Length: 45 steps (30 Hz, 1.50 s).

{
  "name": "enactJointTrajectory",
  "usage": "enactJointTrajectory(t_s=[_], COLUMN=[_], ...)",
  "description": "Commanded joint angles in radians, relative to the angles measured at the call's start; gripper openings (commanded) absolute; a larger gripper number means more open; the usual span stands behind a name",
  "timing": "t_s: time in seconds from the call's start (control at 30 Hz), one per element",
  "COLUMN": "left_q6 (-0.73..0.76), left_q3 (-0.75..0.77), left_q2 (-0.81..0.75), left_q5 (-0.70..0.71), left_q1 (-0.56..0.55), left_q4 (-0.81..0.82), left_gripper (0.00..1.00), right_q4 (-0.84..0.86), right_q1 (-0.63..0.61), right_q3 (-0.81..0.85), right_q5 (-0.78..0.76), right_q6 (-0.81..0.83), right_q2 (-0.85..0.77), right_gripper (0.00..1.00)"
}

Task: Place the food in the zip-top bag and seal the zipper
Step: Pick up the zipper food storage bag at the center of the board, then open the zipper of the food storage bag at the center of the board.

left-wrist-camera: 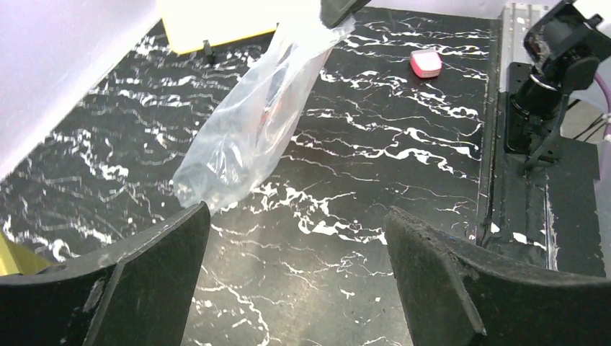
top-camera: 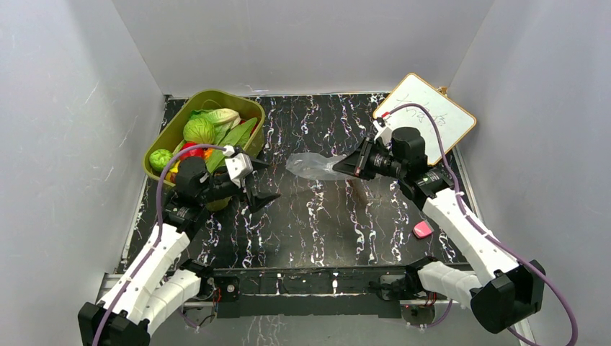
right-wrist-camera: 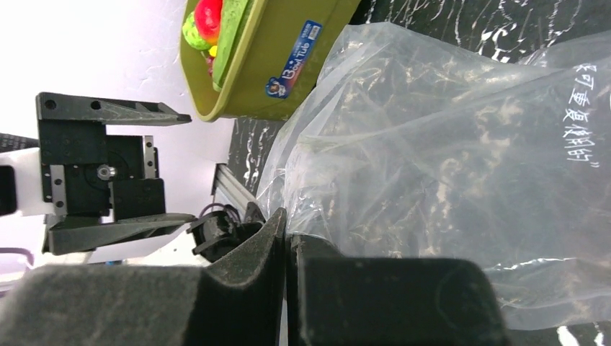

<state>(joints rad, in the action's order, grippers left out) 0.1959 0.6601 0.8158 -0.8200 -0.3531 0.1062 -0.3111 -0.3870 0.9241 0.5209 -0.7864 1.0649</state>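
The clear crinkly zip-top bag (top-camera: 311, 166) is lifted off the table and hangs out leftward from my right gripper (top-camera: 340, 166). That gripper is shut on the bag's edge (right-wrist-camera: 285, 220); the film (right-wrist-camera: 447, 180) fills the right wrist view. In the left wrist view the bag (left-wrist-camera: 252, 122) slants down toward my open, empty left gripper (left-wrist-camera: 297, 213), which is high over the table, apart from the bag (top-camera: 261, 184). The food (top-camera: 205, 130), cabbage, green leaf and red fruit, lies in the olive tub (top-camera: 167, 137). The zipper strip and slider are not clearly visible.
A white wood-framed board (top-camera: 426, 117) leans at the back right. A small pink object (top-camera: 423, 230) lies near the right arm and also shows in the left wrist view (left-wrist-camera: 426, 63). The tub (right-wrist-camera: 274, 65) and left gripper (right-wrist-camera: 108, 173) show in the right wrist view.
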Motion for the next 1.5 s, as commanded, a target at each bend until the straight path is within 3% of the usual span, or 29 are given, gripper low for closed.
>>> enactJointTrajectory(t_s=[0.0,0.23,0.43,0.57,0.67,0.8,0.83,0.9,0.97,1.0,1.03,1.2,1.37,1.47], left_q6=[0.112,0.143,0.189,0.140,0.137,0.118,0.113,0.101,0.082,0.069,0.043,-0.126,-0.327,-0.420], left_q3=[0.052,0.112,0.184,0.162,0.167,0.168,0.171,0.175,0.178,0.181,0.186,0.198,0.181,0.203], left_q2=[0.026,0.151,0.257,0.289,0.310,0.331,0.338,0.342,0.328,0.318,0.304,0.223,0.118,0.073], left_q5=[-0.130,-0.144,-0.118,-0.071,-0.058,-0.046,-0.050,-0.040,-0.026,-0.015,0.004,0.104,0.195,0.240], left_q1=[-0.009,-0.055,-0.122,-0.140,-0.146,-0.148,-0.148,-0.148,-0.148,-0.147,-0.148,-0.148,-0.147,-0.146], left_q4=[0.080,0.146,0.139,0.233,0.232,0.245,0.245,0.238,0.228,0.216,0.204,0.117,0.047,-0.019], left_gripper=[0.90,0.86,0.77,0.73,0.65,0.49,0.40,0.12,0.00,0.00,0.00,0.00,0.00,0.00], right_q4=[0.032,0.128,0.163,0.178,0.187,0.222,0.226,0.225,0.224,0.230,0.234,0.248,0.327,0.289], right_q1=[-0.007,-0.011,-0.019,-0.024,-0.025,-0.026,-0.025,-0.026,-0.026,-0.026,-0.025,-0.025,-0.024,-0.024], right_q3=[0.082,0.085,0.100,0.110,0.100,0.078,0.076,0.080,0.086,0.087,0.090,0.089,0.021,0.003], right_q5=[0.047,0.069,0.110,0.146,0.155,0.166,0.165,0.163,0.162,0.160,0.153,0.015,-0.079,-0.134], right_q6=[-0.097,-0.229,-0.239,-0.213,-0.198,-0.194,-0.192,-0.173,-0.132,-0.099,-0.074,0.100,0.189,0.220], right_q2=[-0.037,-0.070,-0.050,-0.031,-0.025,-0.028,-0.028,-0.021,-0.017,-0.017,-0.020,-0.071,-0.176,-0.214], right_gripper=[0.00,0.00,0.00,0.00,0.00,0.00,0.00,0.00,0.00,0.00,0.04,0.45,0.70,0.77])
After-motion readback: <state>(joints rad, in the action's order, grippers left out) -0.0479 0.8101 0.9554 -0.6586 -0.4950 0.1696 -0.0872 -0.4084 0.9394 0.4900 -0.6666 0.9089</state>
